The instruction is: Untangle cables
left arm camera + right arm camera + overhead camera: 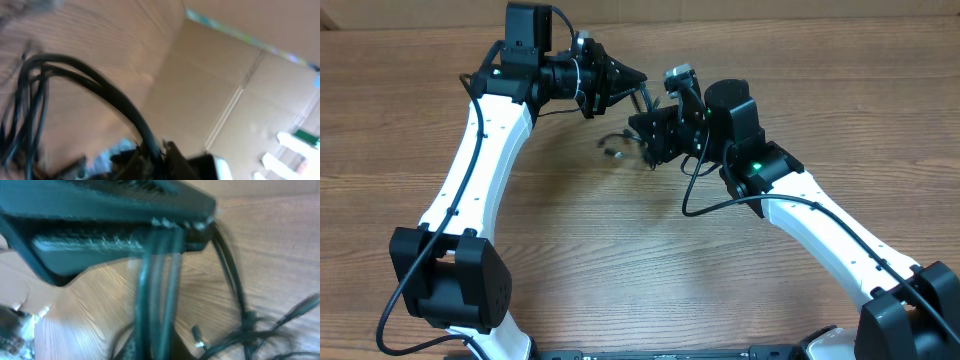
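**Two grippers meet at one bundle of cables [620, 140], near the far edge of the table [620, 270].**

The left gripper [638, 78] faces the right gripper [640, 130] at close range, with the cables between and just below them. In the left wrist view, about four black strands arch into the gap between the fingers, but blur hides whether the jaws clamp them. The right gripper's jaws are fully closed. About three strands run straight out of them, so it grips the cables. One light-tipped plug end [613, 152] lies loose beside the bundle. The far table edge runs just beyond the left gripper. Broad bare tabletop lies on the near side, bounded by the left arm [485, 150] and the right arm [840, 230].
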`<state>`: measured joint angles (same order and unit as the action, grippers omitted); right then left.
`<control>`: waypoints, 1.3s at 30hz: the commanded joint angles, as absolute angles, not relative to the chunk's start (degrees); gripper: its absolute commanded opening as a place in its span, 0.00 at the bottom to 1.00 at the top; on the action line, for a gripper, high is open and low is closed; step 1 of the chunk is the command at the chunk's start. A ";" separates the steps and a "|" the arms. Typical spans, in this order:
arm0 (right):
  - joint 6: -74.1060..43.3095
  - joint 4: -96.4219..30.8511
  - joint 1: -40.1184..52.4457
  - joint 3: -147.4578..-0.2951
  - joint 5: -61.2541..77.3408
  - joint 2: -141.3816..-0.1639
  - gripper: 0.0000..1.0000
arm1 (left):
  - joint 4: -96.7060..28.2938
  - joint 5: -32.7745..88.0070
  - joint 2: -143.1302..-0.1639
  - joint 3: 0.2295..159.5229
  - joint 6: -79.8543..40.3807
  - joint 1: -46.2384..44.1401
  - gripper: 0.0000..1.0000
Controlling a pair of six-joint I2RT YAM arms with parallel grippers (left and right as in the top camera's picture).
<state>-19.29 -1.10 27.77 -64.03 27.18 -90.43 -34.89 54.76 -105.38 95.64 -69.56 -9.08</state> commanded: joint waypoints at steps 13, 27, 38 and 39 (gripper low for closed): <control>-43.72 0.97 18.85 -64.62 34.96 -86.89 0.04 | -44.64 40.88 -104.88 97.34 -13.30 -6.79 0.53; -43.46 0.14 15.73 -64.62 40.03 -86.89 0.04 | -42.48 61.06 -109.16 96.09 -21.52 -15.88 0.56; -43.24 0.12 15.70 -64.62 39.99 -86.89 0.04 | -42.83 60.90 -112.60 96.09 -28.32 -15.51 0.49; -43.24 0.12 15.66 -64.62 39.99 -86.89 0.04 | -42.85 60.90 -112.60 96.09 -28.32 -15.05 0.49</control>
<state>-43.27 -0.91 15.11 -63.96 37.87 -88.88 -42.63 62.35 -111.09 95.98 -26.85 -15.75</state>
